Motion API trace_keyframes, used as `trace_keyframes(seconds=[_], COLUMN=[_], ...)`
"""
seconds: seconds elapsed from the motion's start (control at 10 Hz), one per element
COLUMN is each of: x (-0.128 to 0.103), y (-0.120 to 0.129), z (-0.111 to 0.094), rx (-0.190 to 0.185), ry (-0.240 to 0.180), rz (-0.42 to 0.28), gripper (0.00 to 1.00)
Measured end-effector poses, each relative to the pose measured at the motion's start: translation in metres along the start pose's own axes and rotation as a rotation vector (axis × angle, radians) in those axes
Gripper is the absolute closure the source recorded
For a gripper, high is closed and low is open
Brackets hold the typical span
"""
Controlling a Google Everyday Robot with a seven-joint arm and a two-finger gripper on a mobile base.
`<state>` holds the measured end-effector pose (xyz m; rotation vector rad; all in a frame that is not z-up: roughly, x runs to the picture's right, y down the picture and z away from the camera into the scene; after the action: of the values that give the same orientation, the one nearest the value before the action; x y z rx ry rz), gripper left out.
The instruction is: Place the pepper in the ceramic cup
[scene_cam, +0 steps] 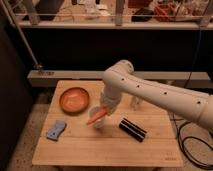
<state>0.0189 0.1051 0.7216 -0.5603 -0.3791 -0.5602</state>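
Near the frame's lower middle, a black block and a blue-grey object are seen on the bench. At centre, the pepper is gripped in the closed claw, tilted over the ceramic cup. Farther back left, an orange bowl is seen.

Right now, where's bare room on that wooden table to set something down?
Bare: the front strip below the blue-grey item and black box, and the far right side. Crowded: the middle, where the gripper holds the pepper over the ceramic cup, beside the orange bowl.

No text, label, brand, number or sign can be read on anything here.
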Motion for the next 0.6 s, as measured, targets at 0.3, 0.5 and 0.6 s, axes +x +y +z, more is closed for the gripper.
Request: trace_keyframes(seconds=[0.3, 0.5, 0.6], x=[-0.0024, -0.0063, -0.0077], y=[0.0001, -0.0018, -0.0025], z=[0.0004, 0.0031, 0.0045], rx=[-0.003, -0.005, -0.007], ry=[-0.005, -0.010, -0.013], rz=[-0.003, -0.011, -0.013], gripper=[0.99, 0.99, 0.99])
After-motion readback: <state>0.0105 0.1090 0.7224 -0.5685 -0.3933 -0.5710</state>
